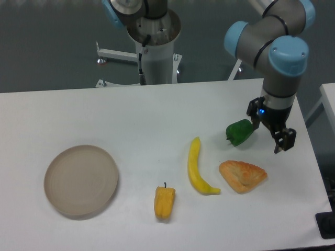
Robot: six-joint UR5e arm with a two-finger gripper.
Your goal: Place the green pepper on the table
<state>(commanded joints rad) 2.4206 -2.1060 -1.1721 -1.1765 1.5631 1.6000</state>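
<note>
The glossy, lumpy green pepper lies on the matte white table just beside the gripper – fingers apparently spread, empty – pointing down from the bent arm.

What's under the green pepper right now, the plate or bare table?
The green pepper lies directly on the white table, not on the plate, which sits empty far off. The gripper with open jaws covers the pepper's right edge, so that bit is hidden.
</note>
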